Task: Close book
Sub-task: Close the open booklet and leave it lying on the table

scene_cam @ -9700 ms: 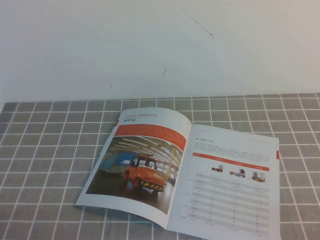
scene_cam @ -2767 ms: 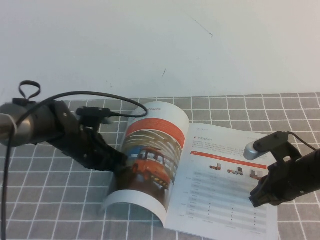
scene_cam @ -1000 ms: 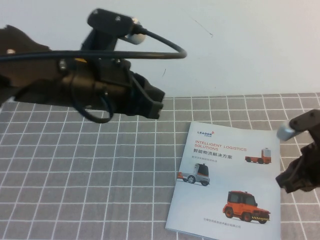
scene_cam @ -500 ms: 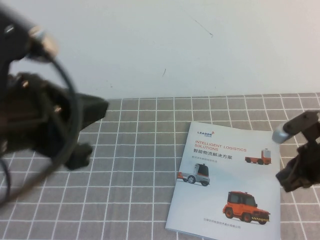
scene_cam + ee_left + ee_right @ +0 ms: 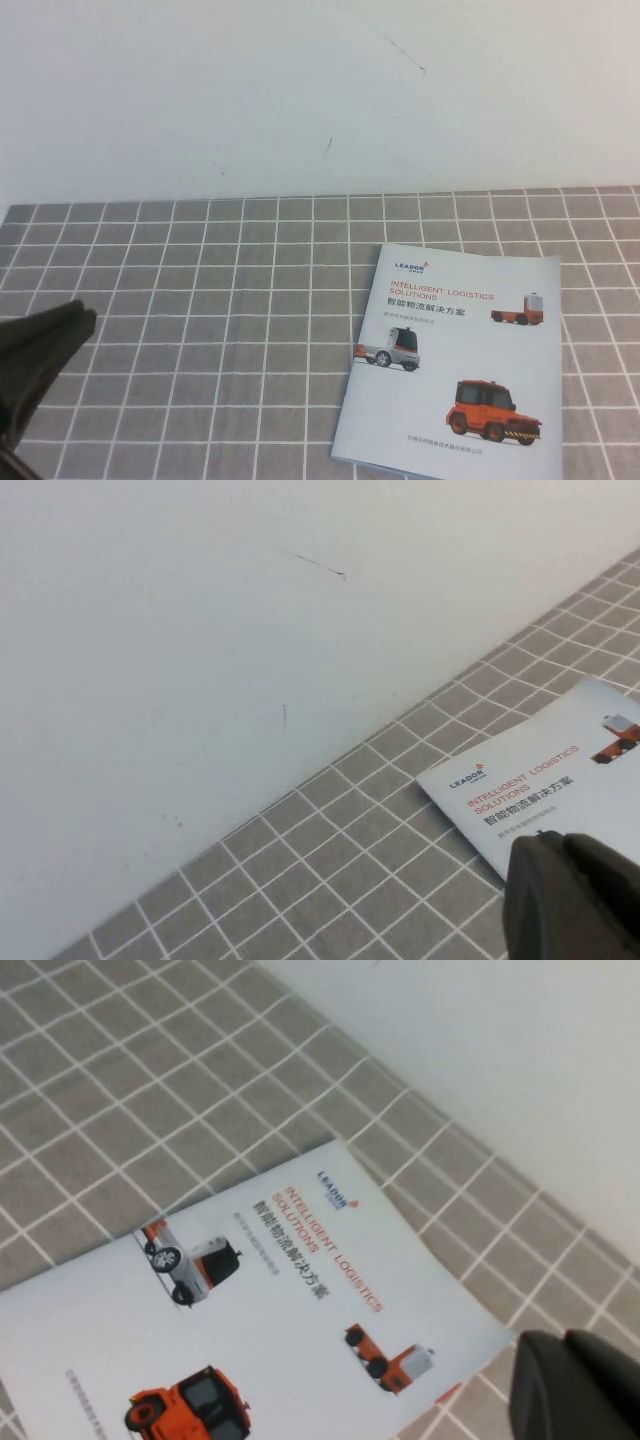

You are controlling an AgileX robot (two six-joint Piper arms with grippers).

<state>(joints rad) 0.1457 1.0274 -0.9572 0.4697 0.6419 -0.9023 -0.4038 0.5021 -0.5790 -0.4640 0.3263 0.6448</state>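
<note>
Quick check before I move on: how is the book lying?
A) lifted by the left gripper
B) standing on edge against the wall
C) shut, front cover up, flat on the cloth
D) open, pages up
C: the book lies flat on the checked cloth with its titled cover up. The left gripper sits at the near left edge, clear of it. The right gripper shows only in its wrist view.
</note>
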